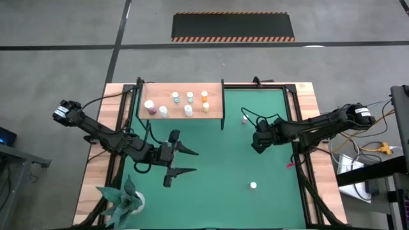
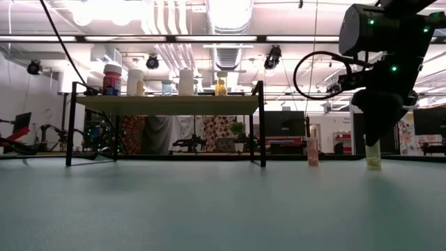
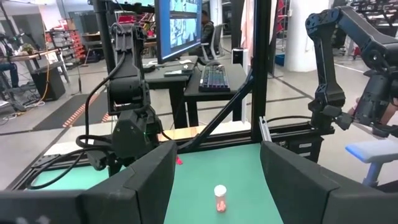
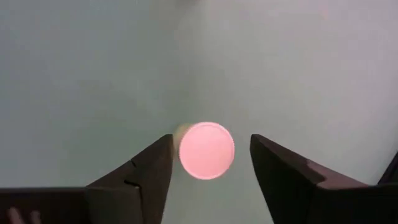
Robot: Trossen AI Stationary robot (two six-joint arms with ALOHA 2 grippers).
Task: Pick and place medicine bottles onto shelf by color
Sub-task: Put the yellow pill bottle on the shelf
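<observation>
The light-wood shelf (image 1: 215, 96) (image 2: 167, 104) stands at the far left of the green mat and carries several bottles, among them a pink one (image 1: 149, 107) and orange ones (image 1: 205, 101). My right gripper (image 1: 258, 144) (image 4: 211, 142) points down, open, over a pale bottle (image 2: 374, 160). That bottle stands upright on the mat, and its cap (image 4: 206, 150) shows between the two fingers. A pink bottle (image 1: 243, 119) (image 2: 313, 152) stands on the mat beyond it. Another white-capped bottle (image 1: 253, 186) (image 3: 219, 198) stands nearer. My left gripper (image 1: 186, 160) (image 3: 214, 180) waits open, left of centre.
A paper plant (image 1: 124, 200) stands at the near left corner. Black posts (image 1: 222, 102) (image 2: 261, 122) carry the shelf above the mat. The black frame rail (image 1: 295, 137) runs along the mat's right side. Green mat lies open between the two grippers and toward the near edge.
</observation>
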